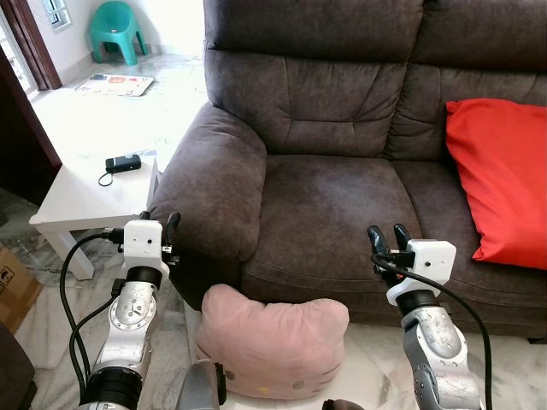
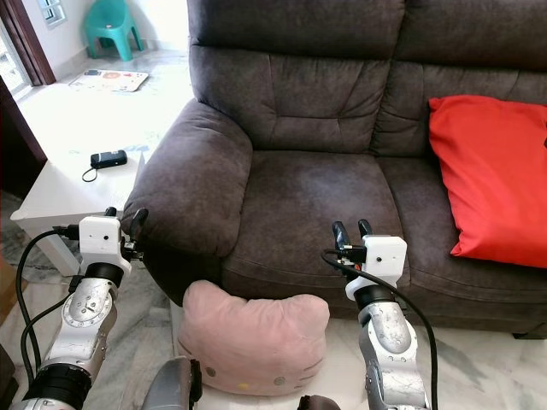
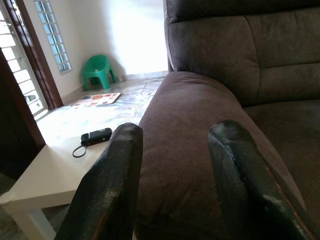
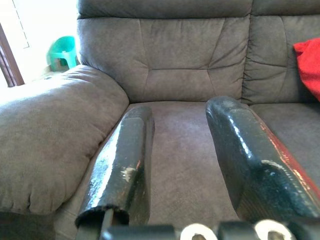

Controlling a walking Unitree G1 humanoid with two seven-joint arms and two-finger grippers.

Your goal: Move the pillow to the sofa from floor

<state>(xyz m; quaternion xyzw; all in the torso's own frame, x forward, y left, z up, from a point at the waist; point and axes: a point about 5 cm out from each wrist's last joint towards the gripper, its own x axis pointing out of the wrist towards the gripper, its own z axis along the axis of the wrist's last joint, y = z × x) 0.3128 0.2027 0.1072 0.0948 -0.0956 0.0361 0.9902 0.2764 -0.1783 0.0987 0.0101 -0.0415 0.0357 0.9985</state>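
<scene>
While the pink pillow lies on the floor against the foot of the brown sofa, just under the front edge of the left seat cushion, both arms are raised in front of the robot with nothing in them. Starting at the left, a green chair stands far back by the wall, and a white bench sits beside the sofa's armrest with a small black device near its back edge. The left claw is held up beside the front of that armrest, fingers pointing up and forward and standing a moderate gap apart, empty; its wrist view looks along the armrest top. The pillow sits below and between the two claws, lower than either, its long axis running side to side along the sofa's base, with its left end closer to the left arm and its right end reaching toward the right arm. The right claw hovers in front of the seat cushion's edge, above and to the right of the pillow, fingers also parted and empty, aimed at the seat and backrest. By my judgement neither arm is clearly nearer; both would need to come down and inward, one at each end. At the far right a red cushion leans on the sofa's other seat.
</scene>
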